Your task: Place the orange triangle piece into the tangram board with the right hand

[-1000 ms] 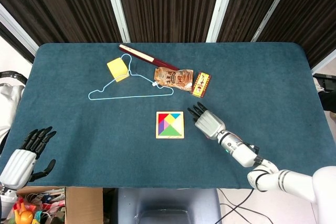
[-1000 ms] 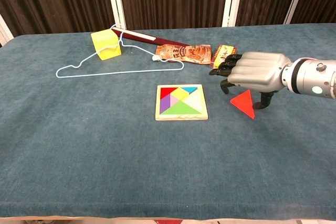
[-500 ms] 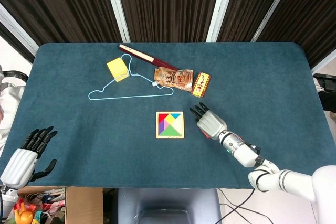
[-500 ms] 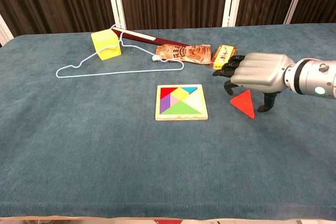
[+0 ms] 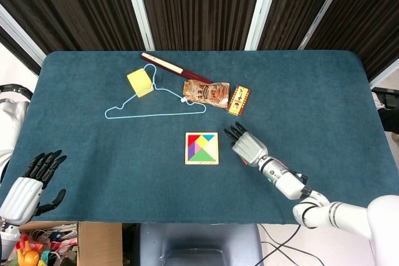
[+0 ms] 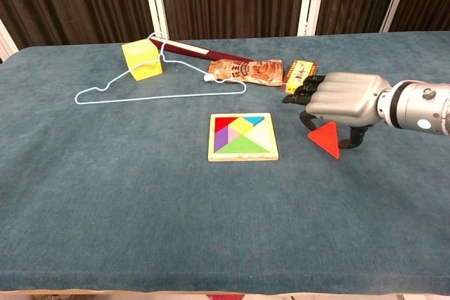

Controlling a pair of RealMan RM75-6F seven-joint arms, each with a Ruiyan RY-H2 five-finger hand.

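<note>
The orange triangle piece (image 6: 324, 138) lies flat on the table under my right hand (image 6: 342, 98), a short way right of the tangram board (image 6: 242, 137). Fingers curl over its top and the thumb presses against its right edge, so the hand grips it. In the head view the right hand (image 5: 249, 144) hides the triangle and sits just right of the board (image 5: 201, 148). The board holds several coloured pieces, with a pale bare patch on its right side. My left hand (image 5: 28, 185) rests with fingers spread and nothing in it, off the table's near left corner.
At the back lie a light-blue hanger (image 6: 158, 86), a yellow block (image 6: 141, 60), a dark red stick (image 6: 204, 52), a brown snack pouch (image 6: 246, 70) and a small yellow-red box (image 6: 298, 74) just behind my right hand.
My right hand drifted slightly right, then back left. The thumb has closed in on the triangle's right edge, and the triangle barely moved. The left hand barely moved.
</note>
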